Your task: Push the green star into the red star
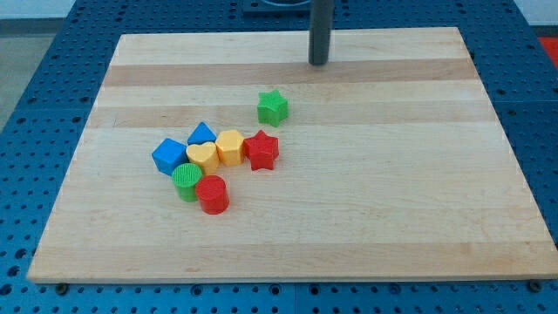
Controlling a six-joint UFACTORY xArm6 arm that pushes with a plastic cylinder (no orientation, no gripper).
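Hovered my tip (pixel 318 62) near the table (pixel 392 192) top edge, apart from green star (pixel 272 106); red star (pixel 261 150) touched yellow block (pixel 230 146). No tool state to tell.

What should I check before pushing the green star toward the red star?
1. My tip in view, at the view's top, apart from all blocks: ok.
2. Green star standing free, nothing touching it: ok.
3. Gap between green star and red star clear: ok.
4. Tip behind green star on the push line: not ok, it sits up and to the view's right.
5. Red star free to stay put: cannot tell; it touches the yellow block.
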